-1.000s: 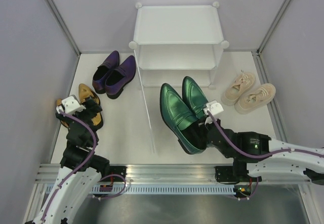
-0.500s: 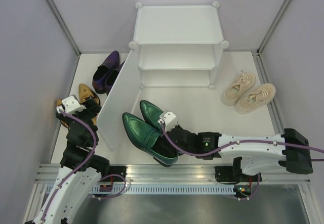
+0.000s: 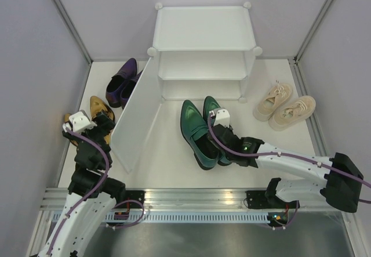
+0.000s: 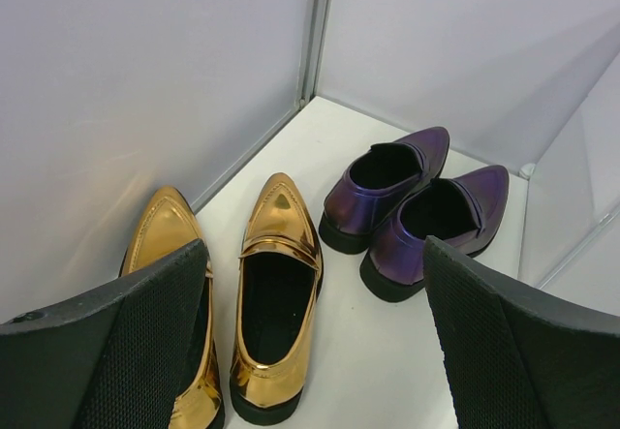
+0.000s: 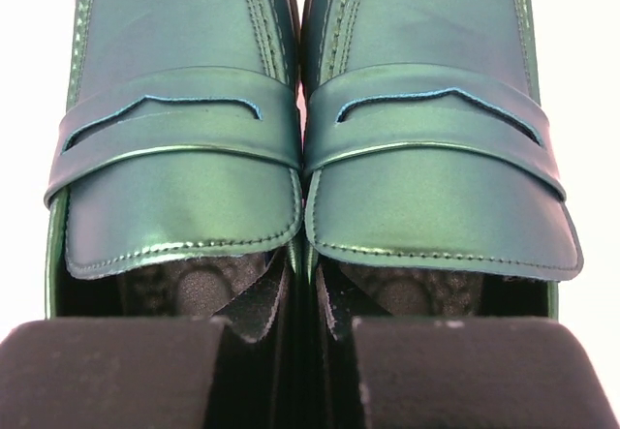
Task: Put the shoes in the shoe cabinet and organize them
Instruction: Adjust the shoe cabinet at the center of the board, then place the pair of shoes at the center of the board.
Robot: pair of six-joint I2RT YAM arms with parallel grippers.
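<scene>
The glossy green loafers (image 3: 196,130) sit side by side in front of the shoe cabinet (image 3: 203,28), toes toward it. My right gripper (image 3: 219,147) is shut on their two touching inner walls; in the right wrist view its fingers (image 5: 116,371) reach into the openings of the green loafers (image 5: 184,148). My left gripper (image 4: 315,352) hangs open over the gold loafers (image 4: 276,284), holding nothing. The purple shoes (image 4: 417,197) lie just beyond them. The beige sneakers (image 3: 284,107) rest at the right of the cabinet.
The cabinet's frosted door panel (image 3: 136,115) stands swung out to the left, between the green loafers and my left gripper (image 3: 98,128). Grey walls close in on both sides. A metal rail (image 3: 191,199) runs along the near edge.
The door panel swung out to the left. My right gripper carried the green loafers left and near, then back to the middle in front of the cabinet. The left arm stayed put.
</scene>
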